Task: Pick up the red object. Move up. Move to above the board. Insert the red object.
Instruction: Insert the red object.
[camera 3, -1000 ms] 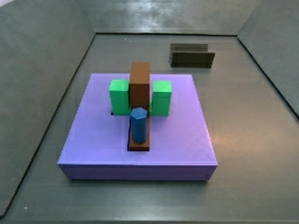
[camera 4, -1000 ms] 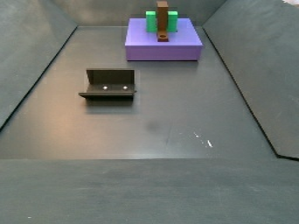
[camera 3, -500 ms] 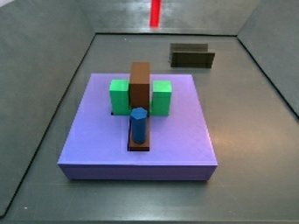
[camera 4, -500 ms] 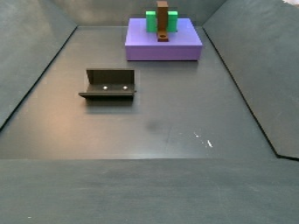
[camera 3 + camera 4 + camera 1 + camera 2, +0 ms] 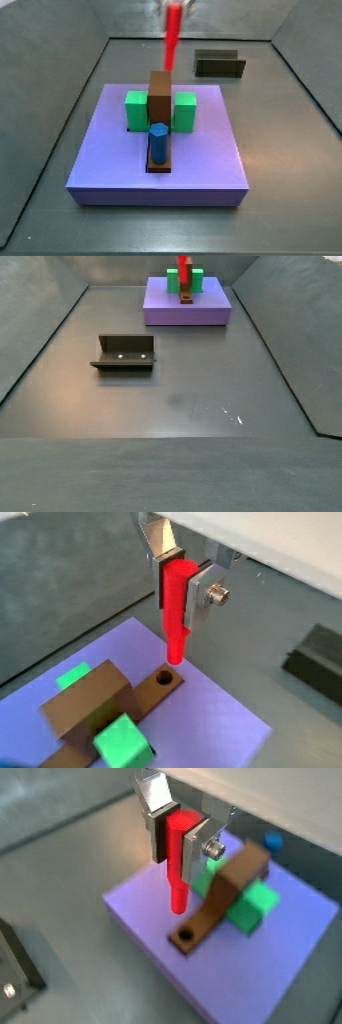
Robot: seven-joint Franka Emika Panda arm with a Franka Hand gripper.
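End effector (image 5: pixel 178 574) grips the red object (image 5: pixel 175 617) — hanging above the board (image 5: pixel 221 717).

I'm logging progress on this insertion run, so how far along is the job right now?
Picking up and lifting look done: the gripper is shut on the red object, which hangs upright, clear of everything. In hand is the move over the board: in both wrist views the peg's tip hovers near the hole at the brown bar's end. Insertion is left; the tip has not yet entered.
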